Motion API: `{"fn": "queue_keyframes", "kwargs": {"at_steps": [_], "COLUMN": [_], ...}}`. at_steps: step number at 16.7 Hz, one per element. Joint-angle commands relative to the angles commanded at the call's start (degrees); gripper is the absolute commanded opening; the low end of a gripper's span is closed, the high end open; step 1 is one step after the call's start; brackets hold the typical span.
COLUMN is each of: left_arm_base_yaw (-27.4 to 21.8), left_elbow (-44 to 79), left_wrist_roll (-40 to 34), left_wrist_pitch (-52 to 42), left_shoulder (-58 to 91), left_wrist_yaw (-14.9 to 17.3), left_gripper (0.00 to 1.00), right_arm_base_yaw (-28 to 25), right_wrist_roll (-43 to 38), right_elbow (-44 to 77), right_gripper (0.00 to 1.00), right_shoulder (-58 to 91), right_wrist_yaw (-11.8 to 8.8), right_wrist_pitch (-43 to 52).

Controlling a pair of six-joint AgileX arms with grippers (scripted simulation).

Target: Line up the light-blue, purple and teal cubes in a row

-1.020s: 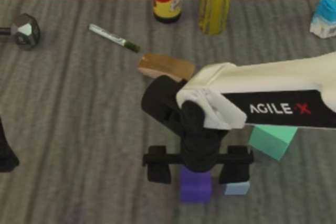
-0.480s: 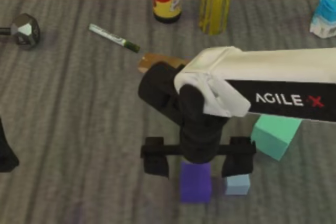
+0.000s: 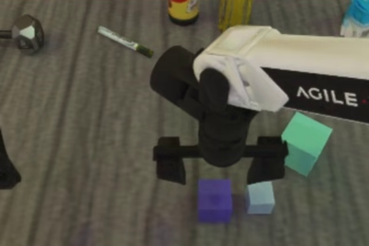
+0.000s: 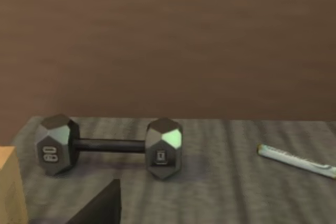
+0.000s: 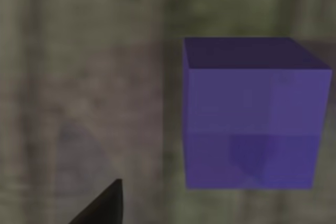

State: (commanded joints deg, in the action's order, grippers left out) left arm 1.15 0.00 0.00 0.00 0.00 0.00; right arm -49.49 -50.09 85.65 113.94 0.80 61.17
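Jaws spread wide and empty, the right gripper (image 3: 220, 168) hovers above the purple cube (image 3: 215, 200) near the counter's front edge, beside the light-blue cube (image 3: 260, 197) and teal cube (image 3: 305, 142); rigid, probably light, best pinched across flat opposite faces.

Right hand (image 3: 221, 168) hangs spread wide, empty; left arm (image 3: 6, 165) sits parked at left.

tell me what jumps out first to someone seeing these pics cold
The right arm's white-and-black body sweeps in from the table's right, its right gripper spread open above the purple cube. The light-blue cube sits just right of the purple one, with the bigger teal cube farther right and back.
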Motion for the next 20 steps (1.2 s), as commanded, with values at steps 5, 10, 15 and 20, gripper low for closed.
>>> {"fn": "queue_keyframes", "kwargs": {"at_steps": [5, 10, 15, 20], "left_arm_base_yaw": [0.0, 0.0, 0.0, 0.0], "left_elbow": [0.0, 0.0, 0.0, 0.0], "left_wrist_roll": [0.0, 0.0, 0.0, 0.0], "left_wrist_pitch": [0.0, 0.0, 0.0, 0.0], "left_shoulder": [0.0, 0.0, 0.0, 0.0], "left_wrist_yaw": [0.0, 0.0, 0.0, 0.0], "left_gripper": [1.00, 1.00, 1.00, 1.00], "right_arm_base_yaw": [1.8, 7.8, 15.8, 23.4], "right_wrist_roll": [6.1, 23.9, 48.9, 72.2], "right_elbow": [0.3, 0.3, -1.0, -2.3], "right_gripper": [1.00, 1.00, 1.00, 1.00], "right_shoulder": [0.2, 0.5, 0.7, 0.0], "right_wrist_yaw": [0.0, -0.1, -0.6, -0.8], "right_wrist_pitch": [0.1, 0.3, 0.8, 0.5]}}
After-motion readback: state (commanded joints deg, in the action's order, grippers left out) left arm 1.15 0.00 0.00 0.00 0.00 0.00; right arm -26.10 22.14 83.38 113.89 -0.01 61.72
